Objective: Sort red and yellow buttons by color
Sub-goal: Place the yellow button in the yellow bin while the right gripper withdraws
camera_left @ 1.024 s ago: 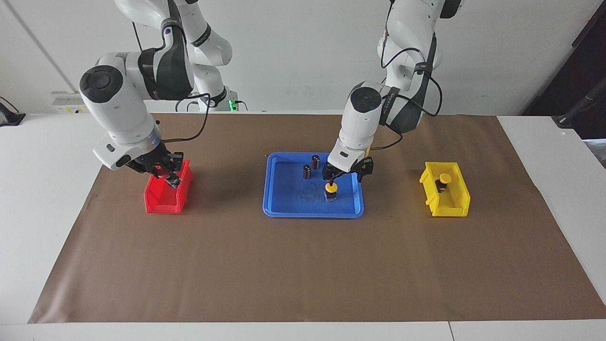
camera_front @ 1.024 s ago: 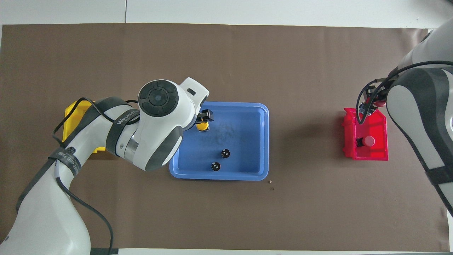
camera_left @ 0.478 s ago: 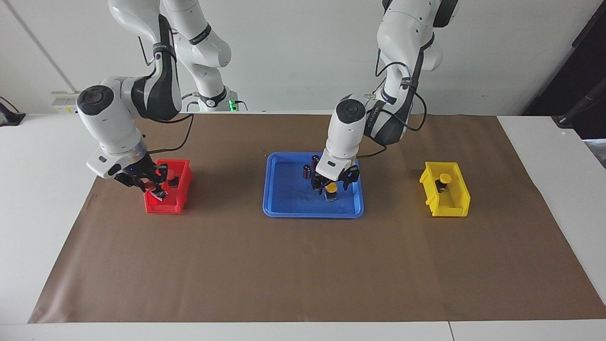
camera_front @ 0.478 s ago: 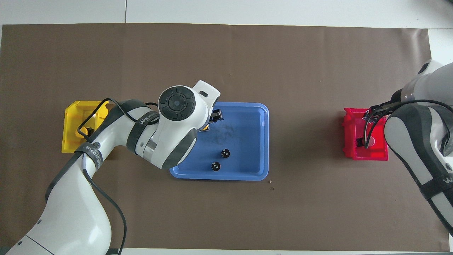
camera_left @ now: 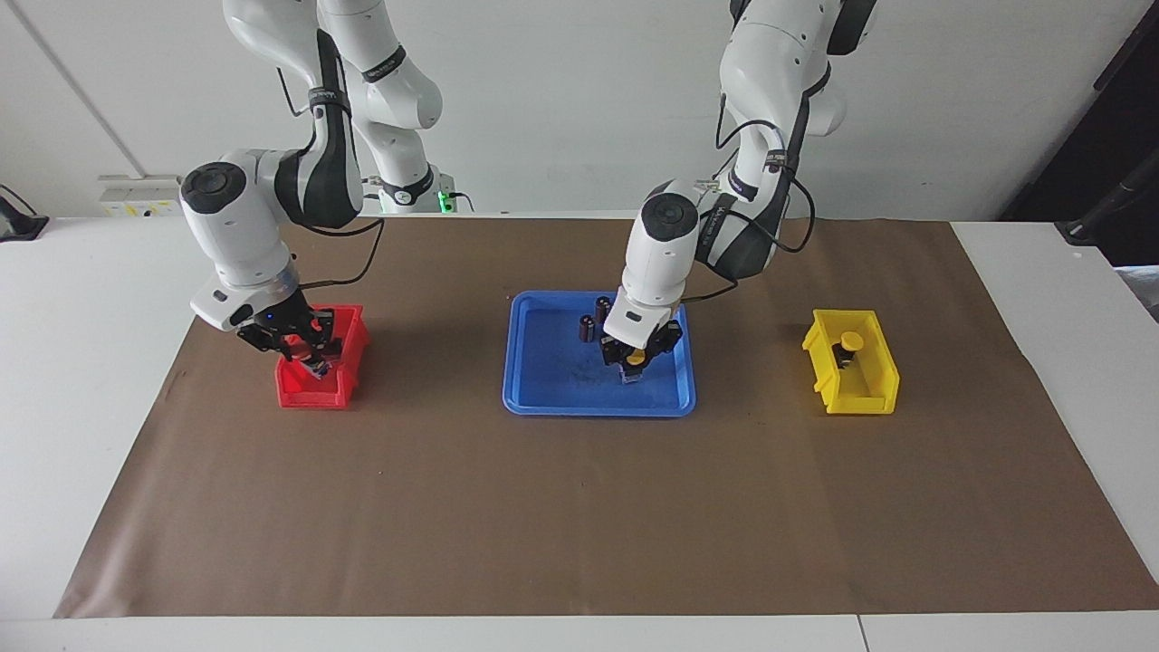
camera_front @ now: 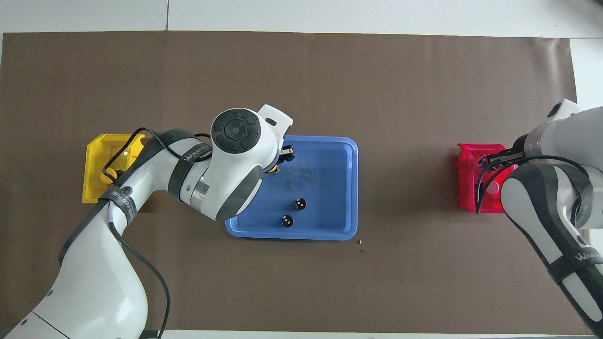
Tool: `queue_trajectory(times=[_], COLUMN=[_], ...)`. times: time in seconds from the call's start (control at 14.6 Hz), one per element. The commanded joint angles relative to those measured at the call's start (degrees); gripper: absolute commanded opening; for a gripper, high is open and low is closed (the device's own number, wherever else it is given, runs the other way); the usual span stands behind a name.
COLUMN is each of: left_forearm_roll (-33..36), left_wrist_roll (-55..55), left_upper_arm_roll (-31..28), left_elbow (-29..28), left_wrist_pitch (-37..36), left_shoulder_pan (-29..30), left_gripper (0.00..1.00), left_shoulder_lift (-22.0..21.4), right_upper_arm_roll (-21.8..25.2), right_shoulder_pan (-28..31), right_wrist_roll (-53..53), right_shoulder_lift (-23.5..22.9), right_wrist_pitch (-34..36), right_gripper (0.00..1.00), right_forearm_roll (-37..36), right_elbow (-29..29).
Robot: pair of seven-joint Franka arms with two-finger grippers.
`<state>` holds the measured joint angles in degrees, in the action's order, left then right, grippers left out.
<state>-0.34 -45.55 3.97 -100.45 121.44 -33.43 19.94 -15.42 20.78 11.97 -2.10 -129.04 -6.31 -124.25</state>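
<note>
My left tool (camera_left: 636,356) is down in the blue tray (camera_left: 543,398) at mid-table, closed around the last yellow button (camera_left: 636,359); next, lift it toward the yellow bin (camera_left: 874,398). My right tool (camera_left: 303,349) (grip unreadable) holds low over the red bin (camera_left: 312,394).

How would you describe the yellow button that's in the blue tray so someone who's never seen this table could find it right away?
Find the blue tray in the middle of the brown mat. In the part of it toward the yellow bin, the left gripper sits low around a yellow button on a small dark base. Its tray neighbours are two dark cylinders, nearer to the robots; it alone has a yellow cap.
</note>
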Motion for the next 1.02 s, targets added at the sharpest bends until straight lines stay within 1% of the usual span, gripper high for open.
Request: queue_trajectory(times=[0.0,0.14,0.27,0.41,0.48,0.55,0.61,0.68,0.75,0.82,0.89,0.96], left_forearm_roll=[-0.9,-1.16,-0.98,-0.63,-0.28,0.24,0.25,0.25,0.25,0.25,0.25,0.25], left_wrist_roll=[2.12,12.01,22.12,33.45,39.86,45.93,50.69,53.0,52.94,53.02,53.02,53.2], left_upper_arm_roll=[-0.89,-1.07,-1.07,-1.07,-1.07,-1.24,-1.25,-1.25,-1.25,-1.25,-1.25,-1.25], left_elbow=[6.31,6.32,6.41,6.41,6.15,5.8,5.01,3.61,0.72,-2.35,-3.95,-4.92], left_wrist_pitch=[-11.1,-16.04,-19.39,-19.06,-18.79,-18.79,-18.09,-15.47,-12.92,-9.85,-7.91,-7.28], left_shoulder_pan=[3.08,6.77,13.62,20.56,24.07,27.42,30.93,33.4,34.04,34.39,34.92,34.92], left_gripper=[0.01,0.01,0.01,0.01,0.01,0.01,0.01,0.01,0.01,0.01,0.01,0.01], left_shoulder_lift=[-1.91,-4.9,-6.66,-6.67,-6.67,-6.67,-6.76,-7.02,-8.15,-9.21,-9.74,-10.18], right_upper_arm_roll=[-0.49,-0.58,-0.58,-0.58,-0.58,-0.58,-0.58,-0.58,-0.58,-0.58,-0.58,-0.58], right_shoulder_pan=[1.28,1.11,1.1,1.1,1.1,1.1,1.1,1.1,1.1,1.1,1.1,0.84], right_wrist_roll=[2.27,2.0,2.09,2.0,2.0,2.0,2.09,2.18,2.18,2.18,2.35,2.36], right_shoulder_lift=[1.22,1.3,1.31,1.48,1.66,1.66,1.66,1.66,1.66,1.66,1.48,1.13], right_wrist_pitch=[-3.48,-6.91,-7.36,-8.94,-9.29,-9.21,-9.21,-9.04,-8.6,-7.9,-6.24,-3.09], right_gripper=[0.28,0.28,0.28,0.29,0.32,0.37,0.45,0.55,0.59,0.61,0.61,0.62], right_forearm_roll=[1.57,1.57,1.57,1.65,1.65,1.65,1.65,1.65,1.65,1.57,1.57,1.57], right_elbow=[-2.66,-4.94,-5.56,-6.44,-6.88,-6.88,-6.88,-6.88,-6.62,-6.18,-4.96,-2.43])
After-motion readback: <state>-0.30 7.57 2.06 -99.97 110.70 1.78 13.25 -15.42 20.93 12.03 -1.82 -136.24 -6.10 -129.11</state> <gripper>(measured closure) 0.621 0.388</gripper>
